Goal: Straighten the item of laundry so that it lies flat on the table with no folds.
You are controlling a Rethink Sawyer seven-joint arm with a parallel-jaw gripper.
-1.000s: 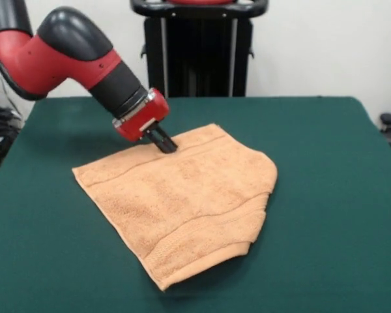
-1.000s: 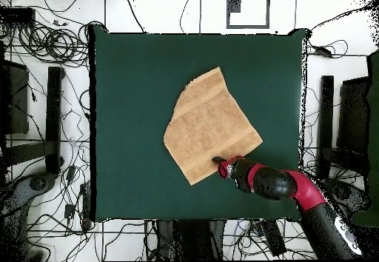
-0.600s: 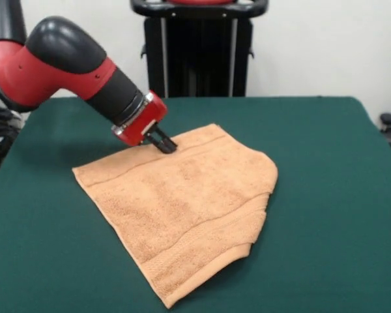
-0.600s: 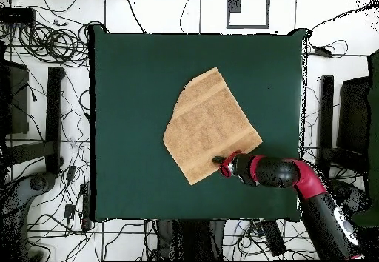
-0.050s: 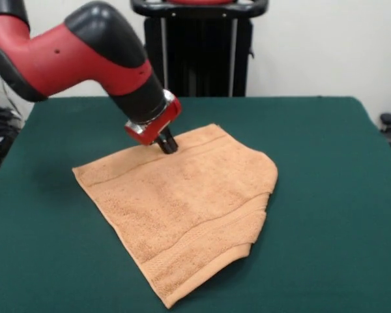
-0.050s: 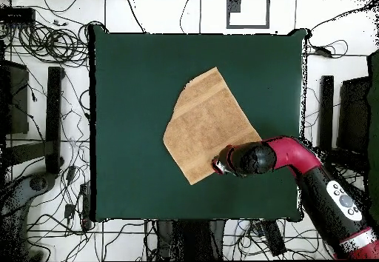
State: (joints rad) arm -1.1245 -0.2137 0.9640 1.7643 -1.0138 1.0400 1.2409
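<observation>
Under the tool (image 5: 167, 145), towel (image 5: 182, 202) edge contact stays unclear.

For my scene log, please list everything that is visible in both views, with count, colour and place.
towel: one, peach, partly folded, middle of the table.
table: one, dark green top, under the towel.
black stand: one, behind the table's far edge in the front view.
cables: many, black, on the white floor around the table.
arm: one, red and black, above the towel's edge.
pincer: one, black, tips at the towel's far edge.
</observation>
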